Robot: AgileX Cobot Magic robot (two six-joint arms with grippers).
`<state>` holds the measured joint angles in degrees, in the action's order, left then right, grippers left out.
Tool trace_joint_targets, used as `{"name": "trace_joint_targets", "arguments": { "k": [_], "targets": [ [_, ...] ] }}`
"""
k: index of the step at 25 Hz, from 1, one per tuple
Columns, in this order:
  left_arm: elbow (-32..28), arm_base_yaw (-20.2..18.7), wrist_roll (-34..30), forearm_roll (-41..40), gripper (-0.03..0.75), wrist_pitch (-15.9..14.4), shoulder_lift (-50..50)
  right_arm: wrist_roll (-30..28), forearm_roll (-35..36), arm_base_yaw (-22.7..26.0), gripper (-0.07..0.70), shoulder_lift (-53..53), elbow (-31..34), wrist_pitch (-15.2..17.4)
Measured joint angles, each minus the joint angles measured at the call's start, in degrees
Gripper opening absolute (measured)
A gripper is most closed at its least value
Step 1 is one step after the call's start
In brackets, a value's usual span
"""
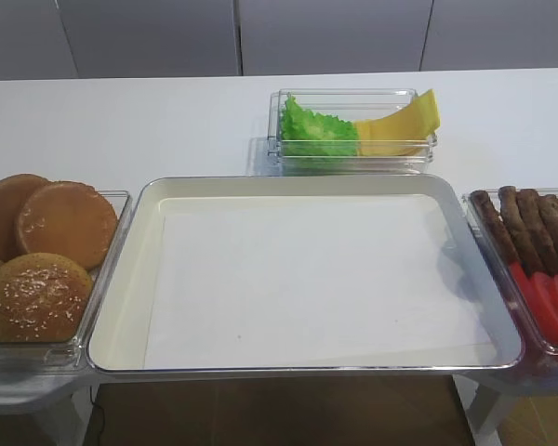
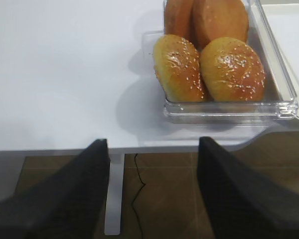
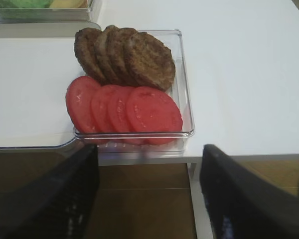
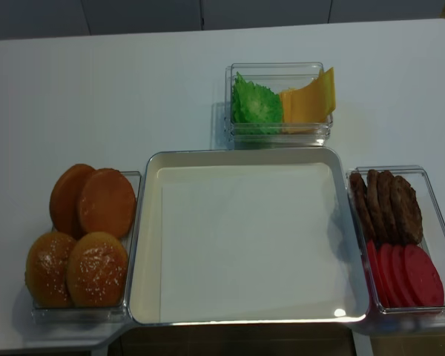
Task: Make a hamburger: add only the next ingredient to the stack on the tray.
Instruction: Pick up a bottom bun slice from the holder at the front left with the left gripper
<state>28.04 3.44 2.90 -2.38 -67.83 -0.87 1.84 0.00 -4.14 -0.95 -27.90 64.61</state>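
The tray (image 4: pixel 144 245) holds only white paper; no stack sits on it yet. The flat seedless bun halves (image 4: pixel 107 202) lean in the clear bin just left of the tray, behind the sesame-seeded buns (image 4: pixel 96 268). The left gripper (image 2: pixel 153 189) and right gripper (image 3: pixel 148 191) both hang spread wide and empty off the table's near edge. The risk: the left jaws could snag a seeded bun or the bin wall. The white table (image 4: pixel 133 89) lies before pale cabinet panels.

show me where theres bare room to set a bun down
The tray is bare across its whole white paper lining, bordered by the bun container on the left, the patty and tomato container on the right, and the lettuce and cheese container behind. All three containers are crowded.
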Motion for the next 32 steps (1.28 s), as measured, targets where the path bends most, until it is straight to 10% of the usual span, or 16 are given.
{"name": "trace_joint_targets", "arguments": {
  "k": [24, 32],
  "targets": [
    [3.7, 0.0, 0.0, 1.5, 0.419, 1.9, 0.0, -0.1, 0.0, 0.0, 0.499, 0.0, 0.0, 0.0],
    [7.4, 0.0, -1.5, 2.7, 0.419, 8.9, 13.9, -0.1, 0.0, 0.0, 0.499, 0.0, 0.0, 0.0]
  ]
}}
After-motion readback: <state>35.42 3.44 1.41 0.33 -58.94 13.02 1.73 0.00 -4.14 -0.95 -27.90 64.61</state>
